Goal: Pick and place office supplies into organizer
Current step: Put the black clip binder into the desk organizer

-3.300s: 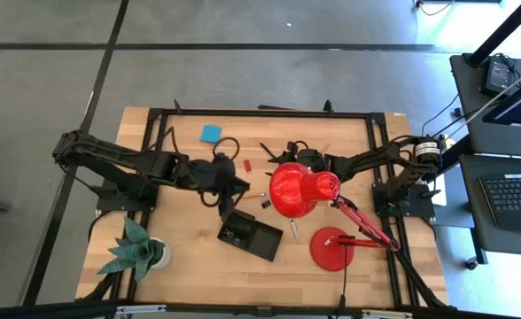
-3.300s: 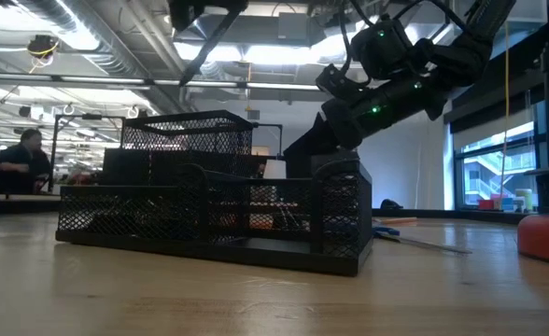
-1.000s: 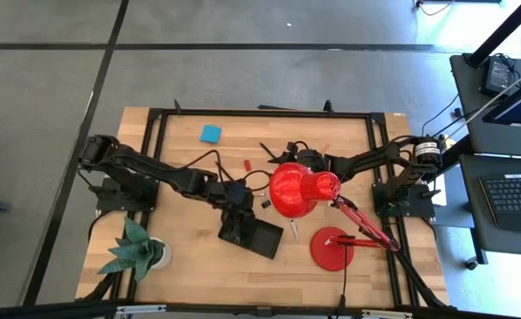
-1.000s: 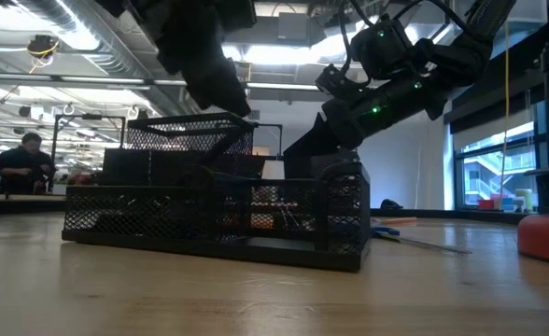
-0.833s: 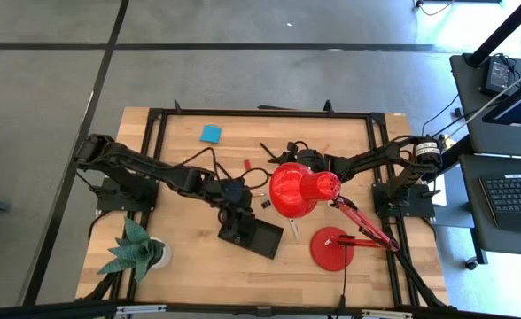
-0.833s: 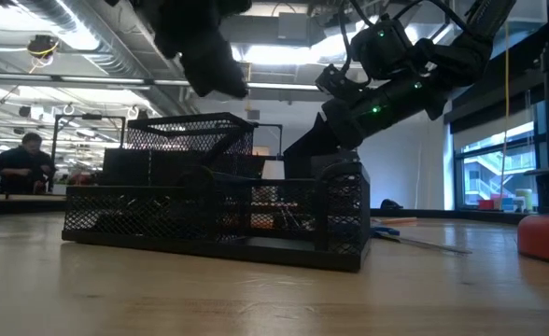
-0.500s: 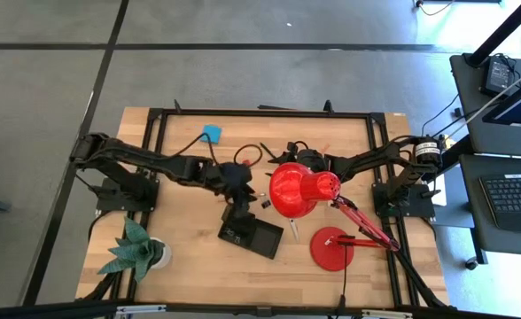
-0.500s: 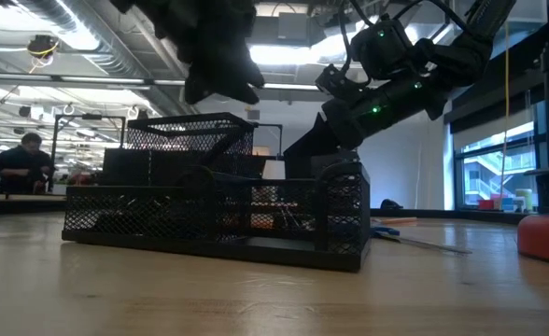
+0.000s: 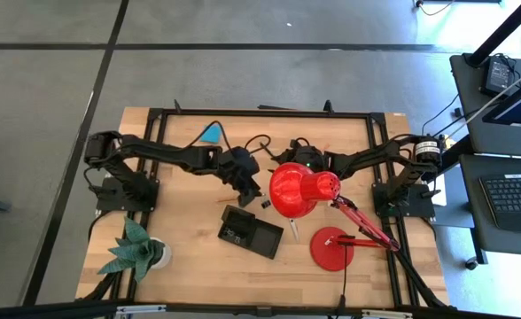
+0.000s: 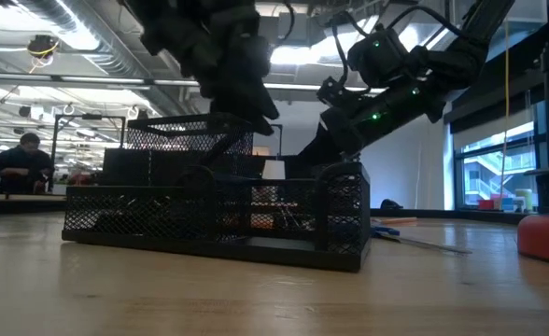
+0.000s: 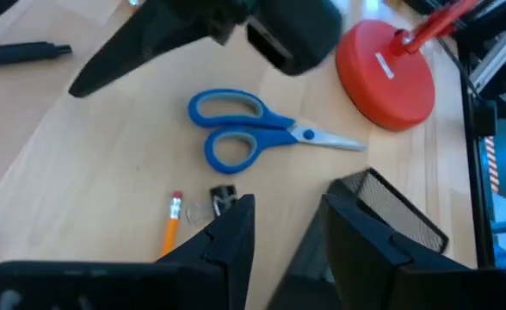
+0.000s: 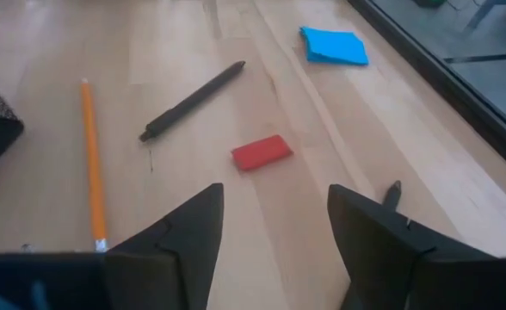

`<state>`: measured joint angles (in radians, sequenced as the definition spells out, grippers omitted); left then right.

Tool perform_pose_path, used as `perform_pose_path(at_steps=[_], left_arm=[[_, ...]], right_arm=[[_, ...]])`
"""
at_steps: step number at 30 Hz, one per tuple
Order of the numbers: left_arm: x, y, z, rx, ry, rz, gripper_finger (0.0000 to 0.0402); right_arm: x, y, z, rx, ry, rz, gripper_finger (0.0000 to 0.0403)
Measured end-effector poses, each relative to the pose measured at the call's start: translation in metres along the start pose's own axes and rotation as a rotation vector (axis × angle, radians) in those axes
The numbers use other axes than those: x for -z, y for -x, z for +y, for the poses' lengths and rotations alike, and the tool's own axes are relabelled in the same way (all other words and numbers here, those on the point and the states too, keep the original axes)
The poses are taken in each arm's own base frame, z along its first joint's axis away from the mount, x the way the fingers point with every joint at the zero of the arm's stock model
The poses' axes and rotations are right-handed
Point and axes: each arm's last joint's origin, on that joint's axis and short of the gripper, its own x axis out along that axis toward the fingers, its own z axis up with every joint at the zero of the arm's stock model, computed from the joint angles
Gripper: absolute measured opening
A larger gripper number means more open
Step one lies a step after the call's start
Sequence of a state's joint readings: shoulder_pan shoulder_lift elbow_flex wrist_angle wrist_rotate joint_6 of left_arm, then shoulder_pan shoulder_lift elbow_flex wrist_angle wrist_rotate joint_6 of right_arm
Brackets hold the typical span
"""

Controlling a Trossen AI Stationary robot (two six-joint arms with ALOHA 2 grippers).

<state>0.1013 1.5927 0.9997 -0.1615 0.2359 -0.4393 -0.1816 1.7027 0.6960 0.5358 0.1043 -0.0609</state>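
The black mesh organizer (image 9: 250, 232) stands on the table, near of centre, and also shows in the low view (image 10: 218, 215). My left gripper (image 9: 252, 186) hangs open and empty just beyond the organizer's far side. Its wrist view (image 11: 283, 228) shows blue-handled scissors (image 11: 253, 138), a pencil's end (image 11: 172, 222) and a black clip (image 11: 221, 199) lying on the wood. My right gripper (image 9: 289, 155) is open and empty behind the lamp shade. Its wrist view (image 12: 274, 228) shows a red piece (image 12: 262, 152), a black pen (image 12: 193, 101), a pencil (image 12: 91, 164) and the blue sticky pad (image 12: 333, 46).
The red lamp's shade (image 9: 300, 190) hangs over the table's middle and hides things below it; its round base (image 9: 331, 248) stands near right. A green paper plant (image 9: 136, 248) is at the near left corner. The blue pad (image 9: 212, 133) lies at the far edge.
My left gripper has come down and a little to the right, now beside the lamp shade. The organizer has stayed where it was.
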Motion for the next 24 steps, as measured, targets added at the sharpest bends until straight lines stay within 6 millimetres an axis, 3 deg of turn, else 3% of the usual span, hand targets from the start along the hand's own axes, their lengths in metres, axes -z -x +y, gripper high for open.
perform_pose_path(at_steps=[12, 24], left_arm=[[0.005, -0.046, 0.029, 0.092, 0.032, 0.063, 0.0127], [0.016, -0.066, 0.042, 0.038, 0.063, 0.104, 0.0127]], right_arm=[[0.0, 0.0, -0.002, 0.005, -0.003, 0.003, 0.0212], [0.0, 0.0, -0.002, 0.005, 0.001, 0.004, 0.0212]])
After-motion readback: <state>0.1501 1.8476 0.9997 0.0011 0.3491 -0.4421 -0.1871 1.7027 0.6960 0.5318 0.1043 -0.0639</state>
